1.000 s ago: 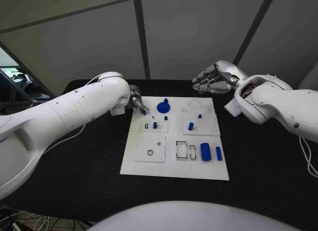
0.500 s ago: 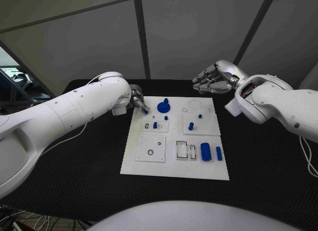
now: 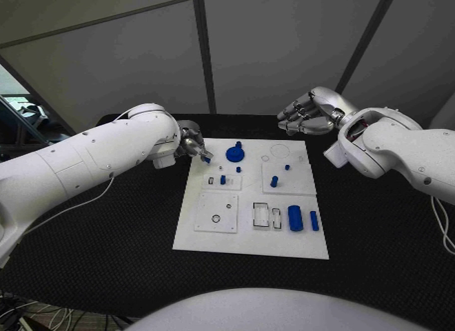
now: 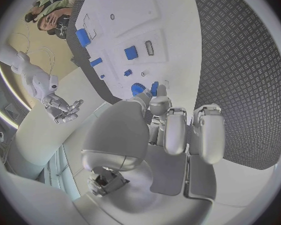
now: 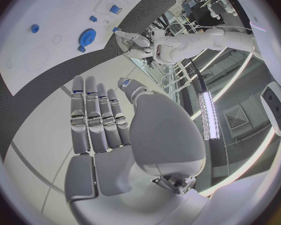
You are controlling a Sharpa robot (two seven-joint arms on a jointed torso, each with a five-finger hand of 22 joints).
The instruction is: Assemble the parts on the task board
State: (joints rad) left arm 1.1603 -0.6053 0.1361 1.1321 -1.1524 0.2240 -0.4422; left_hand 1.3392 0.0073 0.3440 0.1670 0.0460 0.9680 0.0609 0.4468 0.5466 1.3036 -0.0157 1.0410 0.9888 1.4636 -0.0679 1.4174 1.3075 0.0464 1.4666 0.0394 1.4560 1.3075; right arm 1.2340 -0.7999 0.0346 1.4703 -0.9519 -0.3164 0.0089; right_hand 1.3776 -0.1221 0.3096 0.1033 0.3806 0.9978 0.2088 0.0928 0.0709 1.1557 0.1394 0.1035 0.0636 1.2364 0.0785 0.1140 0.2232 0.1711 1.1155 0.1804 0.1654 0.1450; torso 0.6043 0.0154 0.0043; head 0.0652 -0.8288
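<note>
We're pinching a small blue peg [image 3: 205, 158] in the left hand [image 3: 194, 146] fingertips over the task board [image 3: 216, 236]; it looks light, rigid, slippery, so we're holding mid-shaft.

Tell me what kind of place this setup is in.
Probably a robotics lab or test cell: a white task board with small blue parts lies on a black table, grey partition panels stand behind it, and the left hand works at the board.

Left robot hand [image 3: 195, 145] with its small blue part [image 3: 206, 158] edged slightly up and away from the board's corner
</note>
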